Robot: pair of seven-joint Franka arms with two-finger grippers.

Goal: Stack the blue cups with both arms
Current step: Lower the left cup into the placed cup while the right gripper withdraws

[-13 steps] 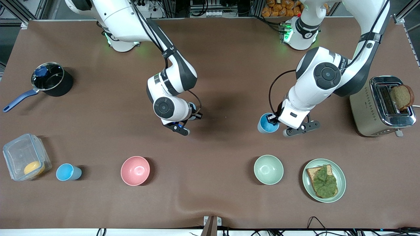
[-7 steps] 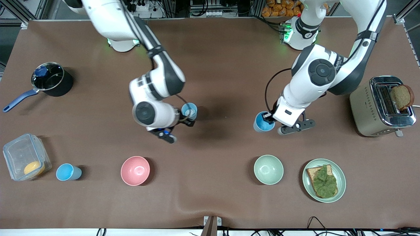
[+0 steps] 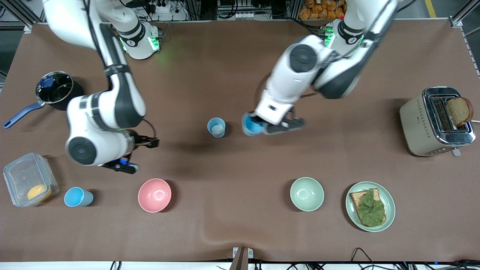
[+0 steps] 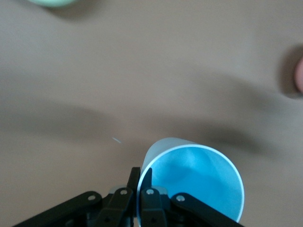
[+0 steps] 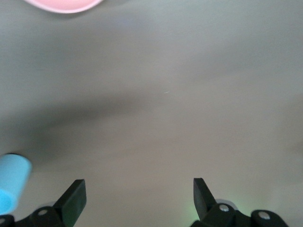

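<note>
- The left gripper (image 3: 258, 126) is clenched on the rim of the bright blue cup (image 3: 250, 125), holding it over the middle of the worktop (image 3: 240, 75); in the left wrist view its fingers (image 4: 142, 189) pinch the cup's wall.
- The paler blue cup (image 3: 216, 127) stands upright on the worktop just beside the held cup, toward the right arm's end, touched by nothing.
- The right gripper (image 3: 144, 144) is released and empty, jaws spread wide, above the worktop near the pink bowl (image 3: 154, 195).
- A third blue cup (image 3: 77, 197) lies near the front edge, between the pink bowl and a clear container (image 3: 29, 184).
</note>
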